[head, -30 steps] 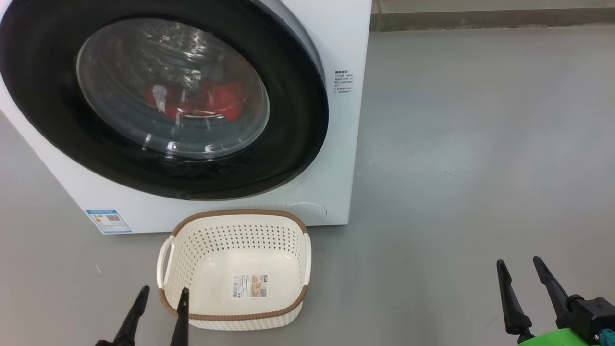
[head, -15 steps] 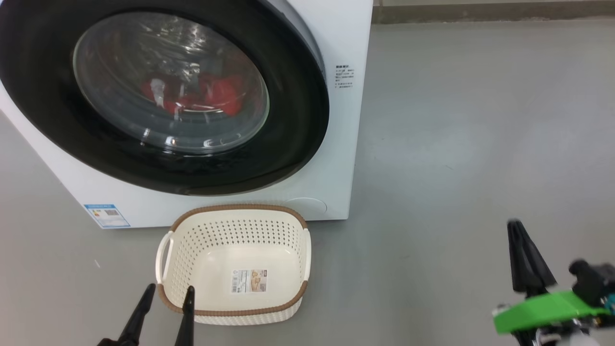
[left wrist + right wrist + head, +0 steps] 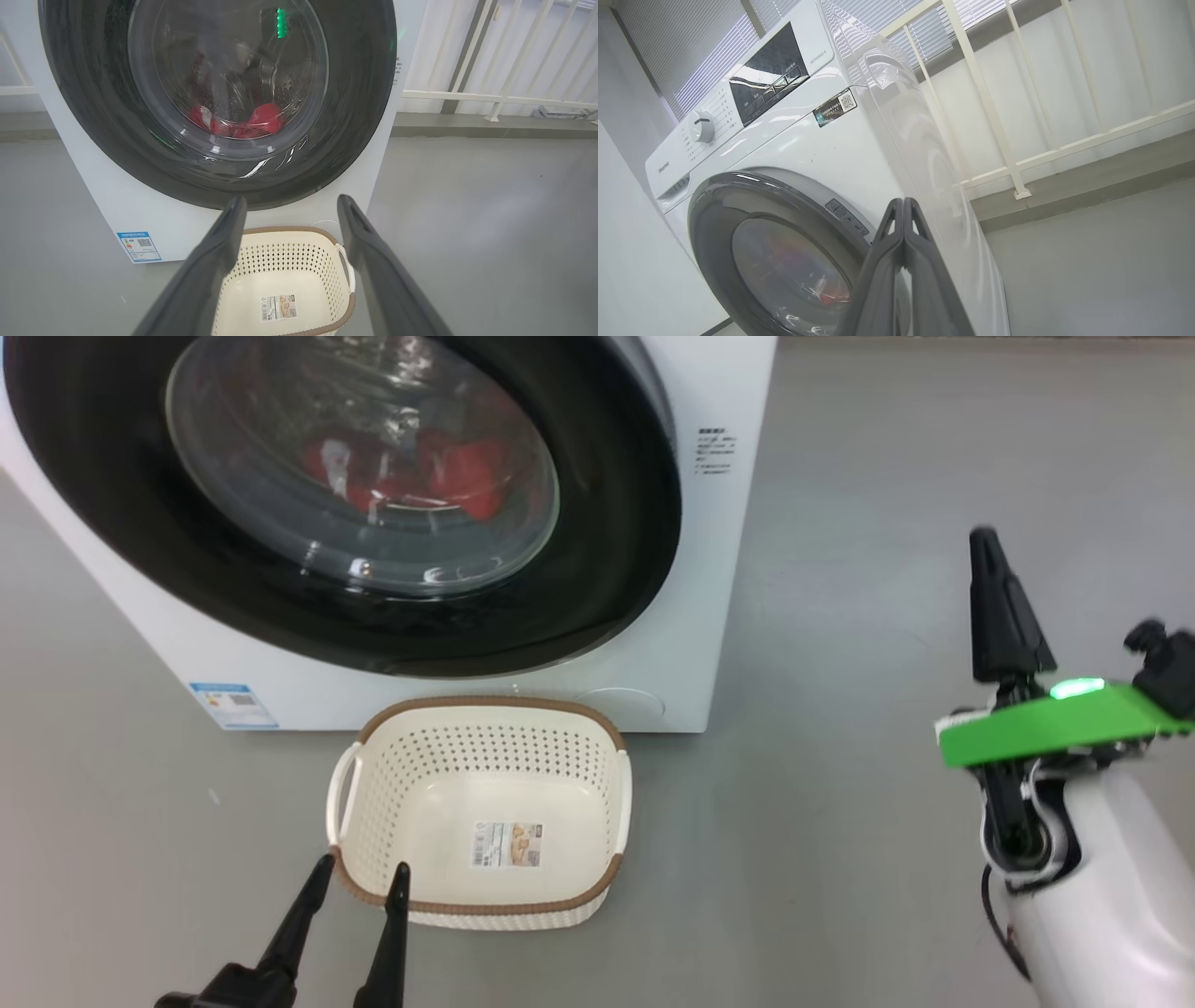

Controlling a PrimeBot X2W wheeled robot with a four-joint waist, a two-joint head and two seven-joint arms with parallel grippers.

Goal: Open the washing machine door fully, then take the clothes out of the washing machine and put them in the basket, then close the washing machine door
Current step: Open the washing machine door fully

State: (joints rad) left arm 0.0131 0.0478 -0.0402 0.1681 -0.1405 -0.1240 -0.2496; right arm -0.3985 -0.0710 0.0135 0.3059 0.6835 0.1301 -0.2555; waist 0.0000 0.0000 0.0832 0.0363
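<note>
The white washing machine (image 3: 709, 579) stands on the grey floor with its round black-rimmed door (image 3: 597, 569) closed. Red clothes (image 3: 457, 476) show through the door glass (image 3: 261, 119). An empty cream basket (image 3: 485, 896) with a brown rim sits on the floor just in front of the machine. My left gripper (image 3: 359, 875) is open at the basket's near left rim; in the left wrist view its fingers (image 3: 289, 205) frame the basket (image 3: 280, 252). My right gripper (image 3: 985, 537) is shut on nothing, raised in the air to the right of the machine (image 3: 831, 154), fingers pressed together (image 3: 903, 201).
Open grey floor (image 3: 887, 476) lies right of the machine. A cream railing (image 3: 1017, 158) and a low kerb run behind it. A blue label (image 3: 233, 705) is on the machine's lower left front.
My right gripper closed and rose from the lower right floor area to beside the machine. The head camera shifted a little, moving the scene. The left gripper stays open by the basket.
</note>
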